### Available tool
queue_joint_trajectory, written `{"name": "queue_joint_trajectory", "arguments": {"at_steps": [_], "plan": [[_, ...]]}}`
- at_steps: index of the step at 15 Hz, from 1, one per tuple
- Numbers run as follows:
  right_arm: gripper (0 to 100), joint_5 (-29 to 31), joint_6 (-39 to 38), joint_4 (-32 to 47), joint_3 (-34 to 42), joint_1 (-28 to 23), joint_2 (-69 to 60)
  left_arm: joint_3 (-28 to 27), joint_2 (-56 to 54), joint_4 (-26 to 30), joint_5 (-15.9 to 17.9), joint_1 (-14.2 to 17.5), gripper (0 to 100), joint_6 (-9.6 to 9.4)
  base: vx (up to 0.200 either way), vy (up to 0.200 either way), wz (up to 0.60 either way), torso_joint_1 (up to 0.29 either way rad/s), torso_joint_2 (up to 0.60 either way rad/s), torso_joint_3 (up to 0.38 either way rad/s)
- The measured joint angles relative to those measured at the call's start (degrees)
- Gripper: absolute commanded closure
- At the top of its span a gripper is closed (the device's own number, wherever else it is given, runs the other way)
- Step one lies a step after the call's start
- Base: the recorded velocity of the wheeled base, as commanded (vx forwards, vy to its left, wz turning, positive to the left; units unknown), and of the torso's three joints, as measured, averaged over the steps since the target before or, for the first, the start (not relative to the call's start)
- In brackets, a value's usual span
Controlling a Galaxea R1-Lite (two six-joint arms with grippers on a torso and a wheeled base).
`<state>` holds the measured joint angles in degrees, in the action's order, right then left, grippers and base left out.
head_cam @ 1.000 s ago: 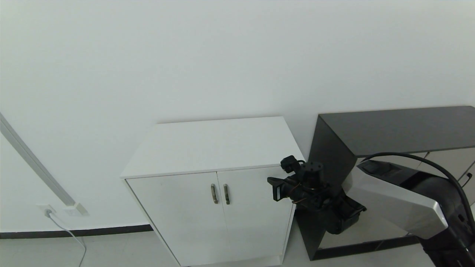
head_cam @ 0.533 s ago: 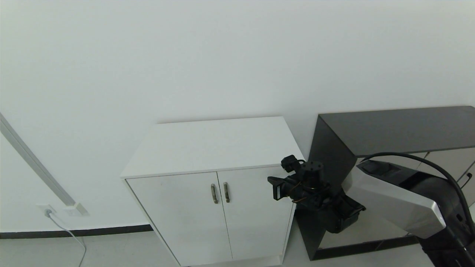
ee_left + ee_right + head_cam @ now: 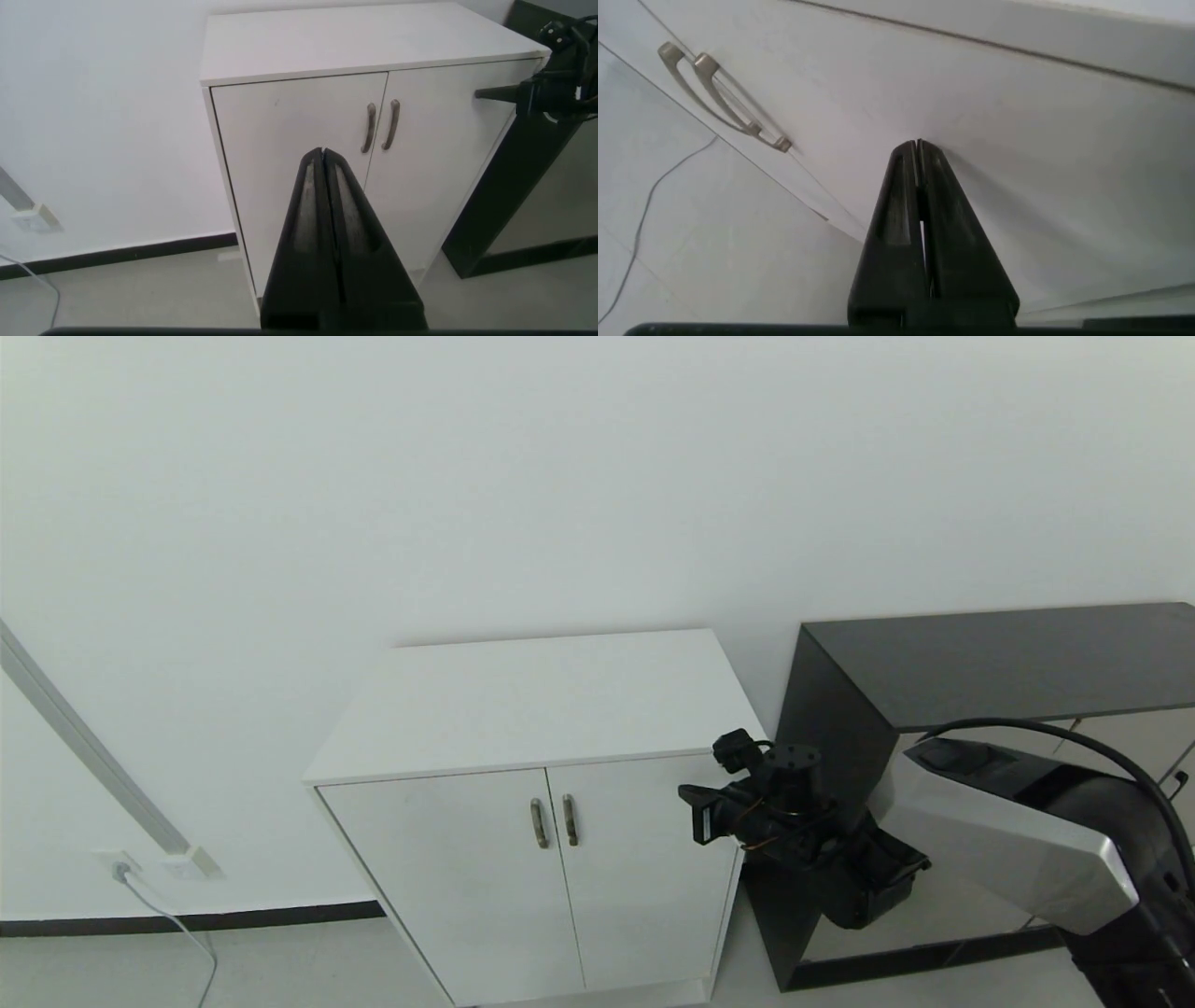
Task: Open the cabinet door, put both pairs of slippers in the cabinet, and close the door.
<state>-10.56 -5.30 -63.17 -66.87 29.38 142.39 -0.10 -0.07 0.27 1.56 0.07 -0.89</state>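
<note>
- White cabinet (image 3: 532, 705) stands against the far wall; both doors are closed, the left door (image 3: 467, 877) and right door (image 3: 635, 868) meeting at two metal handles (image 3: 554, 823).
- Right gripper (image 3: 695, 821), fingers pressed together, is level with the upper right part of the right door, near its outer edge; contact cannot be told.
- Left gripper (image 3: 322, 154), fingers likewise together, is held well apart from the cabinet front.
- Black cabinet (image 3: 990, 658) stands just right of the white one.
</note>
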Motion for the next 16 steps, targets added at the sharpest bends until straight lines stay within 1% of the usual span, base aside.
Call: {"name": "queue_joint_trajectory", "arguments": {"at_steps": [2, 4, 7, 8, 9, 11, 14, 16], "plan": [[100, 0.38, 0.02, -2.0, 6.14, -0.17, -4.01, 0.0, 0.0, 0.0, 0.0, 0.0, 100, 0.0, 0.0, 0.0, 0.0, 0.0, 0.0, 0.0], [100, 2.82, 0.29, -2.86, 13.64, -0.8, -9.61, 0.0, 0.0, 0.0, 0.02, 0.0, 100, 0.0, 0.0, 0.0, 0.0, 0.0, 0.0, 0.0], [100, 8.53, 1.1, -3.28, 26.25, -2.51, -20.83, 0.0, 0.0, 0.0, 0.0, 0.0, 100, 0.0, 0.0, 0.0, 0.0, 0.0, 0.0, 0.0], [100, 11.34, 1.29, -2.93, 30.9, -3.63, -25.22, 0.0, 0.0, -0.02, 0.0, 0.0, 100, 0.0, 0.0, 0.0, 0.0, 0.0, 0.0, 0.0], [100, 14.1, 1.67, -2.16, 35.32, -5.33, -29.73, 0.0, 0.0, 0.0, 0.02, 0.0, 100, 0.0, 0.0, 0.0, 0.0, 0.0, 0.0, 0.0], [100, 16.79, 2.79, 0.71, 42.56, -10.03, -38.14, 0.0, 0.0, 0.0, 0.0, 0.0, 100, 0.0, 0.0, 0.0, 0.0, 0.0, 0.0, 0.0], [100, 17.7, 3.74, 6.88, 50.33, -17.55, -51.46, 0.0, 0.0, -0.02, 0.02, 0.0, 100, 0.0, 0.0, 0.0, 0.0, 0.0, 0.0, 0.0], [100, 16.87, 3.96, 13.58, 53.42, -21.2, -61.32, 0.0, 0.0, 0.0, 0.0, 0.0, 100, 0.07, 0.0, 0.0, 0.0, 0.0, 0.0, 0.0]]}}
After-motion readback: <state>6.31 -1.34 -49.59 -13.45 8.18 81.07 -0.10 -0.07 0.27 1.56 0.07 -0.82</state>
